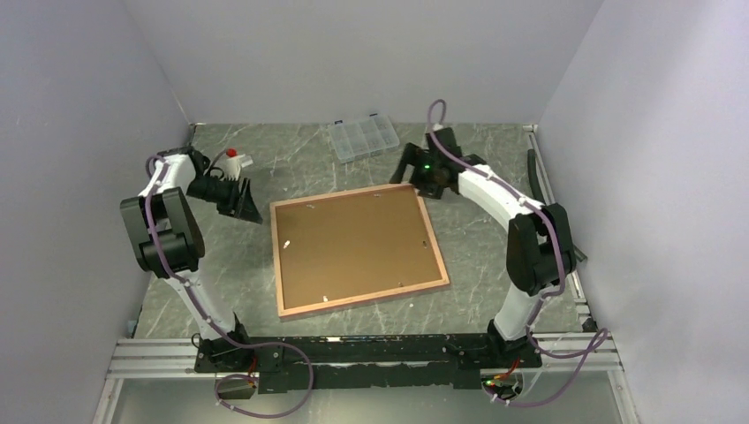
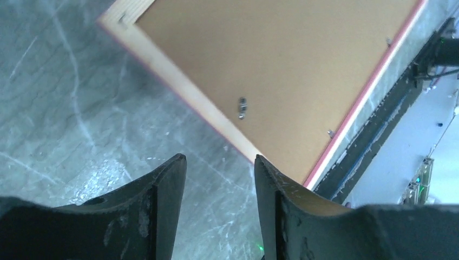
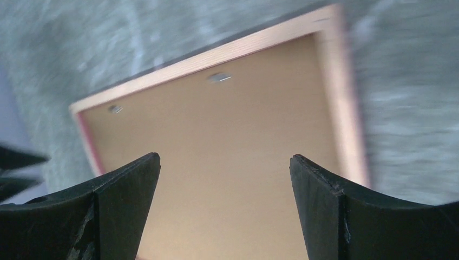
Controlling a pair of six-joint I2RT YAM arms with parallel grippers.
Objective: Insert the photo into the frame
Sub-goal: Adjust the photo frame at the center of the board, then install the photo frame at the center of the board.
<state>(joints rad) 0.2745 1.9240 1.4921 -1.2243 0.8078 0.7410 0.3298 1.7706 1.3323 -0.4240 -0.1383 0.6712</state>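
Photo not visible in any view; can't tell if it sits under the board. Frame (image 1: 364, 299) lies back-up, mid tabletop (image 1: 495, 238), brown backing board (image 1: 353, 243) seated inside, small metal tabs (image 2: 242, 107) along its edges. Left tool (image 2: 219, 162) hovers off the frame's far-left corner, fingers moderately parted, holding nothing. Right tool (image 3: 224, 157) hangs over the far-right corner, spread wide, empty. Clear compartment box (image 1: 363, 137) sits well apart at the back. Likely step: fasten the board in with the tabs. Best done by turning the tabs one at a time, with the other tool pinning the frame's rim so it won't slide.
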